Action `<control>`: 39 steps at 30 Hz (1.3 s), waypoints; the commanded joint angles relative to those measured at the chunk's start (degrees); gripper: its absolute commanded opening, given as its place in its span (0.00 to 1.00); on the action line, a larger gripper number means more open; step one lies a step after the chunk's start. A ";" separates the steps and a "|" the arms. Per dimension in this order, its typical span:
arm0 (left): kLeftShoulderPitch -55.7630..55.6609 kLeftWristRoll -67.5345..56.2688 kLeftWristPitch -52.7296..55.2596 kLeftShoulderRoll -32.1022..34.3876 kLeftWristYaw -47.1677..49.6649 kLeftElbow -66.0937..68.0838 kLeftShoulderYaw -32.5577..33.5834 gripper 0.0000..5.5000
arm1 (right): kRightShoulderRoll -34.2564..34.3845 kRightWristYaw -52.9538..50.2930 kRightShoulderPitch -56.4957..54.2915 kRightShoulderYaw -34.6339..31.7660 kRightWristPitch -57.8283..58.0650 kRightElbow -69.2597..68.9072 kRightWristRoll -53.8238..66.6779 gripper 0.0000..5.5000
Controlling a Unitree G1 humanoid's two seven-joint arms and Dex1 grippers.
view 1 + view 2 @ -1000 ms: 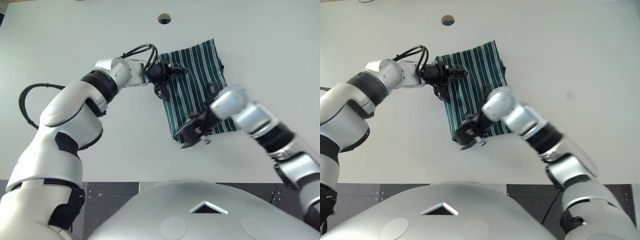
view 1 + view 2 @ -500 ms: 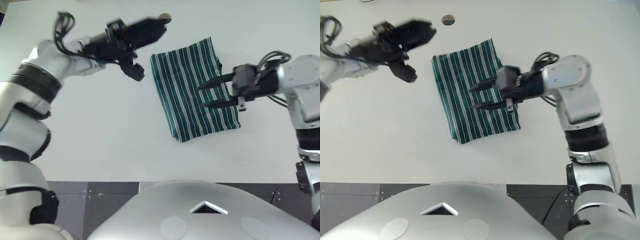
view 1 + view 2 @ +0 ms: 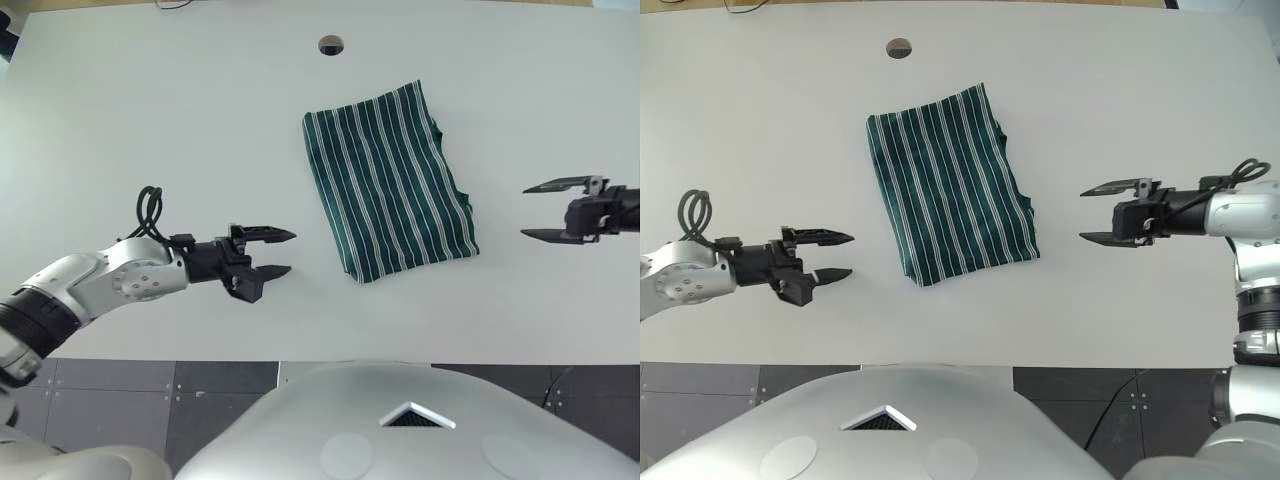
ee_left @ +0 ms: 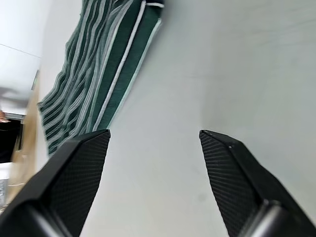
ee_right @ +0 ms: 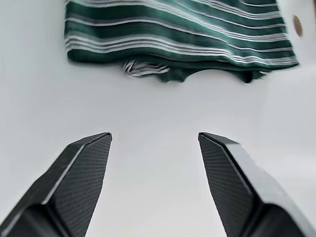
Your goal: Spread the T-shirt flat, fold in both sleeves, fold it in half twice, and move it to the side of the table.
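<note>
**Asker:** That white table [image 3: 150, 120], with the round hole [image 3: 330, 45] at its far edge. What has just changed on it?

**Me:** Going from the left: a second ago my left gripper [image 3: 290, 252] was pressing on the far left edge of the shirt. It has since swung up and off. Now it sits low over bare table at the near left, well apart from the cloth, with its fingers [image 4: 81, 168] spread and nothing between them.

**Asker:** And the shirt itself?

**Me:** The shirt [image 3: 385, 180] lies about where it was, in the middle of the table toward the far side. It is a compact green striped rectangle, set slightly askew. Along its right edge a small tuck of cloth [image 5: 145, 66] pokes out from under the top layer.

**Asker:** Your other side?

**Me:** My right gripper [image 3: 524, 211] was down at the near corner of the shirt a second ago. It has pulled back to the right, clear of the cloth, and its fingers [image 5: 81, 182] are apart and empty too.

**Asker:** So what does that mean for the job?

**Me:** I judge the folding finished, since both arms let go and the bundle kept its shape. What remains is carrying it to the side of the table. For that I would need a fresh grip, probably on that loose right edge.
</note>
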 commanded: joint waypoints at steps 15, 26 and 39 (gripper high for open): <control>4.25 10.27 0.92 -19.10 -15.22 5.24 9.84 0.61 | 10.38 -26.16 -8.13 17.04 -13.70 7.82 -26.50 0.59; 1.81 13.90 -3.13 -25.00 -16.41 10.90 12.42 0.35 | 10.63 -28.01 -9.76 22.24 -12.97 9.56 -24.76 0.28; 0.22 18.83 -9.80 -29.03 -12.30 15.03 14.77 0.03 | 11.43 -28.05 -10.90 23.17 -12.09 9.90 -21.04 0.02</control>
